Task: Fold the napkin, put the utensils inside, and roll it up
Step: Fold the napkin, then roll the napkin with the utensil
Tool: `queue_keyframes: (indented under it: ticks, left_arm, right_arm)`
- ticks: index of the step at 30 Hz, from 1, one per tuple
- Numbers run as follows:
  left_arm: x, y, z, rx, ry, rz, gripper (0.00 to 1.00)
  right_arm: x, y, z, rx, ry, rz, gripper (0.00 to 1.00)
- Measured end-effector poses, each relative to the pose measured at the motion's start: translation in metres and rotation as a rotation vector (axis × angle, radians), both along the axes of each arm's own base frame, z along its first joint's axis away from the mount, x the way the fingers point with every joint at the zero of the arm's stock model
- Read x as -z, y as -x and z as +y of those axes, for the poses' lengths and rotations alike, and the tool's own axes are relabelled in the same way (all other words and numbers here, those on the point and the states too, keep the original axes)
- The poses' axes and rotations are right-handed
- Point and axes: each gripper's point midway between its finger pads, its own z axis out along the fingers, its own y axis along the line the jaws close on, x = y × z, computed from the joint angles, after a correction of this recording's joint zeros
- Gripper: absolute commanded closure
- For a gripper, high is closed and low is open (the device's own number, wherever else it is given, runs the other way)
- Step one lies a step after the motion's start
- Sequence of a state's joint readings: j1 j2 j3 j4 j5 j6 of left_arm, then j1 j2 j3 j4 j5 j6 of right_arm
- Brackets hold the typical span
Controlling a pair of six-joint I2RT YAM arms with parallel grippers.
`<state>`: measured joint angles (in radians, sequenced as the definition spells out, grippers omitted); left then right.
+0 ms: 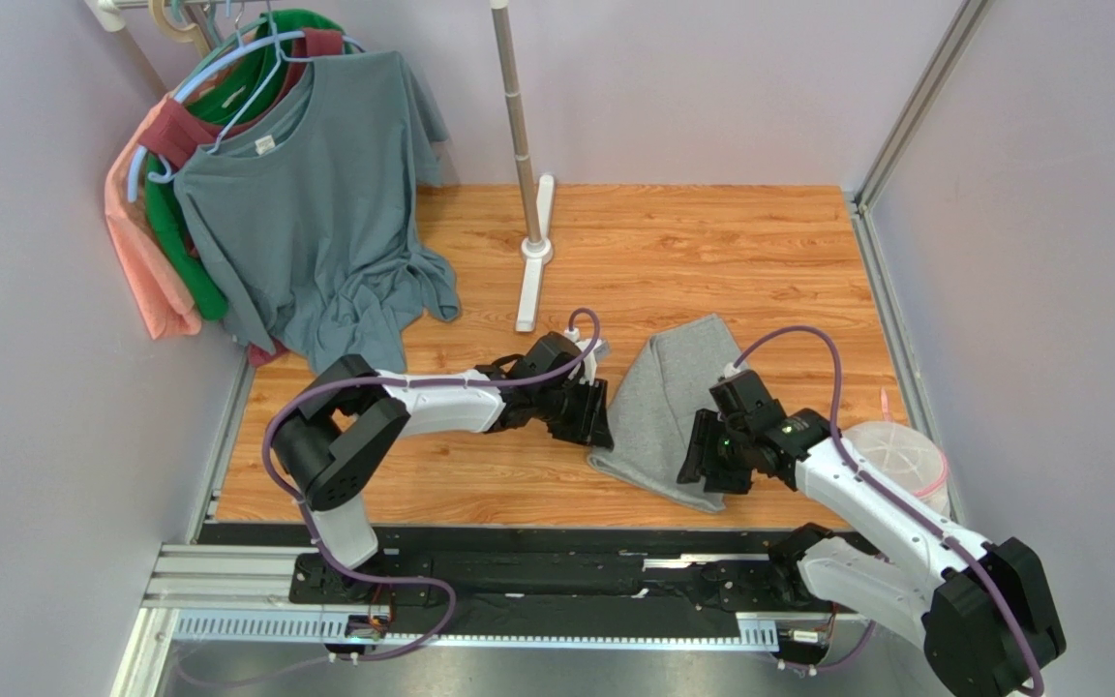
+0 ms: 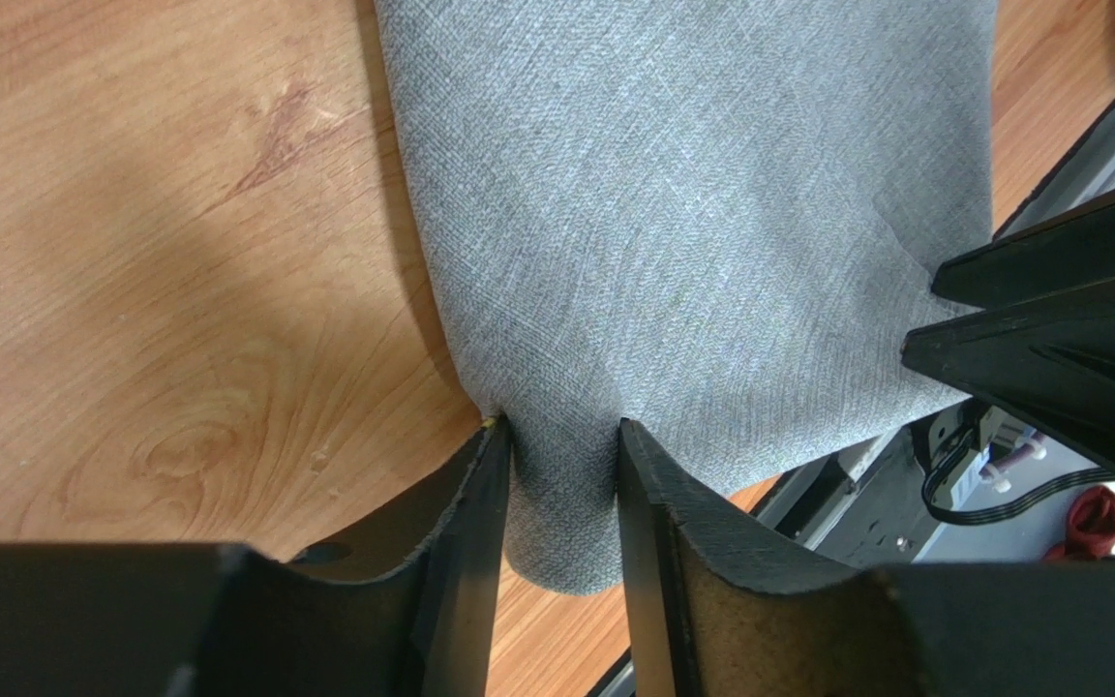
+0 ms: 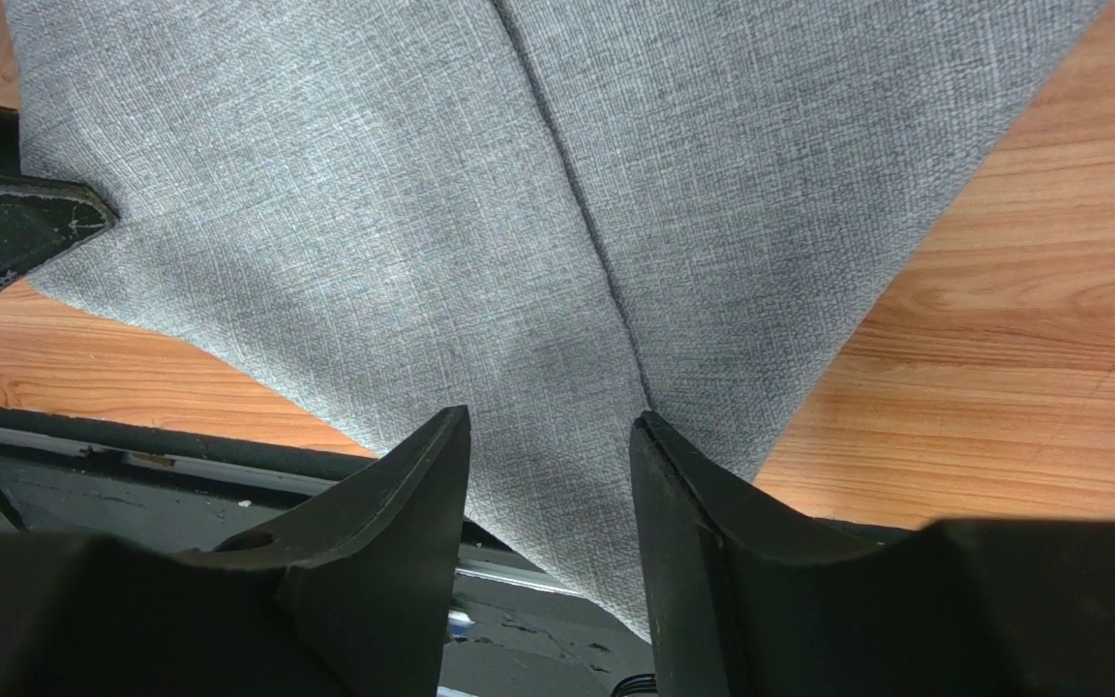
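Our left claw straddles a puckered near corner of the napkin, cloth filling the gap; we cannot tell if it is pinched. Our right claw stands apart over the other near corner. The napkin lies on the table between both claws

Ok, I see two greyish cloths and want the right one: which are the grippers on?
The plain grey napkin lying flat, its edges between the fingers of the left gripper and right gripper. The blue-grey T-shirt hangs far left, untouched.
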<state>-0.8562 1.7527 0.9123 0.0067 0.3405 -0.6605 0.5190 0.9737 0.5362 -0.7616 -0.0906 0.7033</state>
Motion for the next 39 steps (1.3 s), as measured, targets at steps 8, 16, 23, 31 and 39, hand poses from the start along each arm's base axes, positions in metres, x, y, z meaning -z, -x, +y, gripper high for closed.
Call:
queue_keyframes:
  ticks: [8,16,23,31,39]
  left_arm:
    - [0.008,0.004,0.005,0.005,-0.032,0.019,0.75]
    - [0.011,0.004,0.006,0.005,-0.040,0.026,0.78]
    - [0.012,0.005,0.006,0.004,-0.042,0.028,0.78]
    - [0.012,0.005,0.006,0.004,-0.042,0.028,0.78]
    - [0.012,0.005,0.006,0.004,-0.043,0.029,0.64]
  right_arm:
    - [0.002,0.001,0.000,-0.001,0.002,0.006,0.60]
    - [0.009,0.004,0.004,-0.013,-0.007,0.026,0.60]
    - [0.013,0.002,0.009,-0.021,-0.022,0.030,0.67]
    - [0.021,0.001,0.008,-0.021,-0.002,0.044,0.88]
    - [0.024,0.000,0.008,-0.030,0.010,0.043,1.00]
